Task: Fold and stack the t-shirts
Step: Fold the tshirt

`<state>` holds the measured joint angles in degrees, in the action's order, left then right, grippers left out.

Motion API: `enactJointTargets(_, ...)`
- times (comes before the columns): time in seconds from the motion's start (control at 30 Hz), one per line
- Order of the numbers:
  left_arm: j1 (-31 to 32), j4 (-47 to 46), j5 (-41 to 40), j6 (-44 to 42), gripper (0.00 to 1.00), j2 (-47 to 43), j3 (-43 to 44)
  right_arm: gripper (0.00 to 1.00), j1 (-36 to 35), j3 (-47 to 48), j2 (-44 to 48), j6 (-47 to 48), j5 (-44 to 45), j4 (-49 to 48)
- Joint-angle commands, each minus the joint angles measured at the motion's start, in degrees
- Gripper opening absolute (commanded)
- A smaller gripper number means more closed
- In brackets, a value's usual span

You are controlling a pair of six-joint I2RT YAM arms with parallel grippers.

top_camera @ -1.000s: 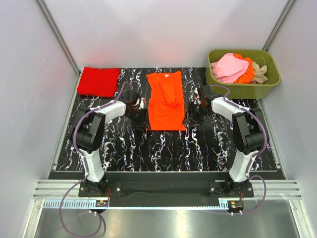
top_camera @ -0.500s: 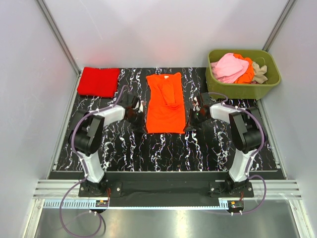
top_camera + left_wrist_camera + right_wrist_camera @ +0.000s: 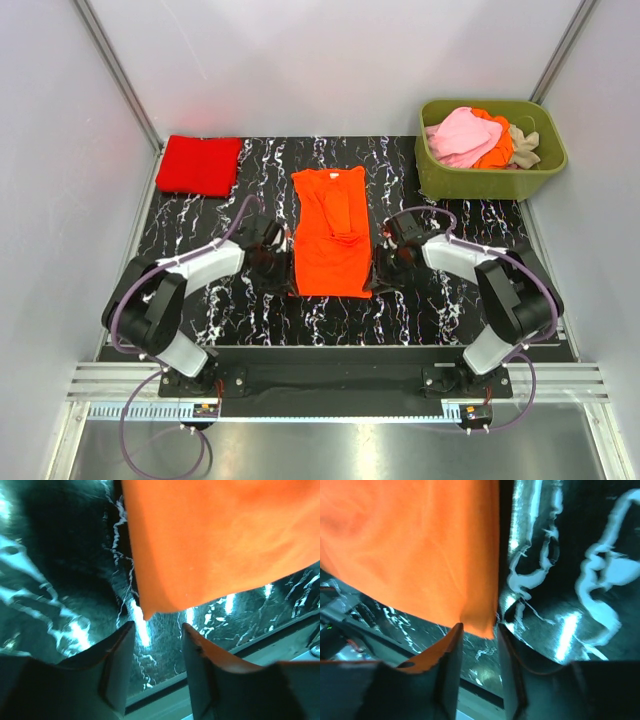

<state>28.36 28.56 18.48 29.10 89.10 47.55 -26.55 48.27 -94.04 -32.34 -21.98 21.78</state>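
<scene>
A bright orange t-shirt [image 3: 330, 235], folded into a long strip, lies in the middle of the black marbled table [image 3: 230, 305]. My left gripper [image 3: 285, 272] is at its near left corner and my right gripper [image 3: 377, 270] at its near right corner. In the left wrist view the left gripper [image 3: 156, 627] is open, and the orange corner [image 3: 146, 611] hangs just past its tips. In the right wrist view the right gripper [image 3: 479, 628] is open too, with the shirt's corner [image 3: 481, 622] loose between its tips. A red t-shirt [image 3: 198, 165] lies folded at the back left.
An olive-green tub [image 3: 490, 182] at the back right holds pink [image 3: 463, 135], orange [image 3: 497, 148] and beige [image 3: 525, 148] t-shirts. A metal rail runs along the table's near edge [image 3: 330, 350], close behind both grippers.
The orange t-shirt has slid toward the near edge, and both grippers came back with its near corners. Their jaws now stand apart at those corners.
</scene>
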Motion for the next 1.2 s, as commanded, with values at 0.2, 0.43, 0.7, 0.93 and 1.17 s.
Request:
enactJointTargets(0.2,-8.14,3.08,-0.29,-5.45,0.46,3.87,18.44,0.45,-0.17,17.97,2.81,25.01,14.59,8.19)
enactJointTargets(0.43,-8.58,2.91,1.91,-8.97,0.37,17.58,30.58,0.45,0.00,29.68,-7.46,43.31,11.61,8.72)
enactJointTargets(0.7,-8.58,3.08,0.16,-9.59,0.43,23.66,34.54,0.46,0.00,35.04,-15.03,61.85,6.95,8.63)
enactJointTargets(0.93,-8.58,3.08,0.50,-9.59,0.43,26.12,37.53,0.49,0.00,35.05,-16.26,72.93,0.80,7.66)
enactJointTargets(1.17,-8.58,3.08,1.82,-9.59,0.42,27.62,37.88,0.51,-0.08,32.42,-16.70,79.87,-5.52,7.84)
